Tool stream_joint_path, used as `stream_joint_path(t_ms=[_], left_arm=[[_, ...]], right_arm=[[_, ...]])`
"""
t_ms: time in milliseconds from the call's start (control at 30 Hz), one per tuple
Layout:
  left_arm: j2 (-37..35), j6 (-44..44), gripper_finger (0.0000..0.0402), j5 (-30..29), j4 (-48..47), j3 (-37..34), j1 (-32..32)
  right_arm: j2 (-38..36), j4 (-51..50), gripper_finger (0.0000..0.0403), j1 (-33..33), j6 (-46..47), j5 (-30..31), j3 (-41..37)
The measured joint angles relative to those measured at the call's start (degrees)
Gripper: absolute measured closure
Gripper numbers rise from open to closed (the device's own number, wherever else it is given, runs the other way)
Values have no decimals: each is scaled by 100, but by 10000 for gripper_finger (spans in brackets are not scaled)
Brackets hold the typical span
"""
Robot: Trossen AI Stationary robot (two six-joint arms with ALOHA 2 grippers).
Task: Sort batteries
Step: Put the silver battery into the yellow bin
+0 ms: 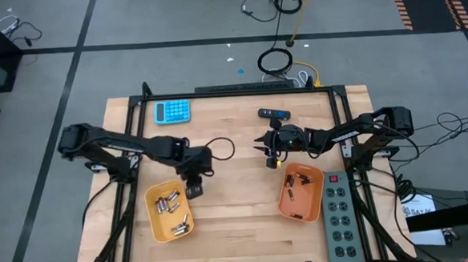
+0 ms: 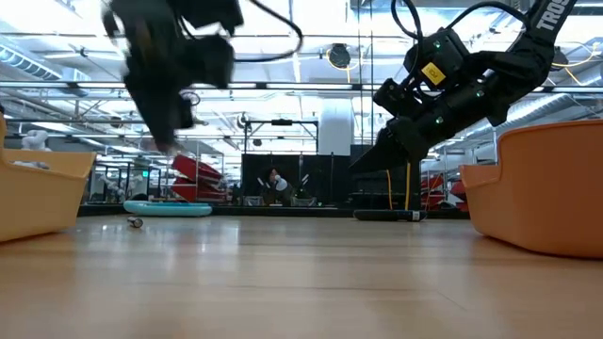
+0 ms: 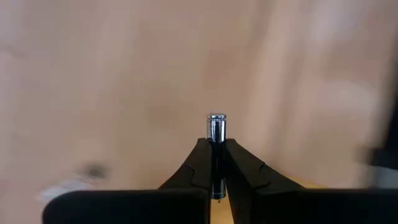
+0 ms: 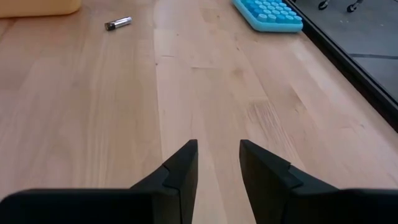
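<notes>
The middle of the bench (image 1: 230, 203) is bare wood. The left gripper (image 1: 194, 187), by the left tray's (image 1: 154, 223) far corner, pinches a shiny silver battery (image 3: 216, 127). The right gripper (image 1: 269, 149), fingers (image 4: 180, 171) apart and holding nothing, hangs near the right tray (image 1: 287, 211).

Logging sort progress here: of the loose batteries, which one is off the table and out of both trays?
The battery pinched upright in the left hand, silvery tip poking out. Another battery lies alone on the table; the rest sit in the orange trays.
</notes>
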Motion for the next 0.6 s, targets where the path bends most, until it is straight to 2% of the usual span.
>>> stream_joint_path(t_ms=[67, 167, 400, 600], left_arm=[[-220, -533, 378, 474, -106, 1, -149], [-481, -1235, 378, 766, -478, 4, -443], [-620, -2102, 378, 731, -1753, -79, -1196], [-611, -2343, 352, 583, -1693, -265, -1399]], right_arm=[[0, -6, 294, 0, 0, 0, 0], [0, -9, 294, 0, 26, 0, 1], [0, -13, 294, 2, 46, -2, 0], [0, -13, 294, 2, 48, -4, 0]])
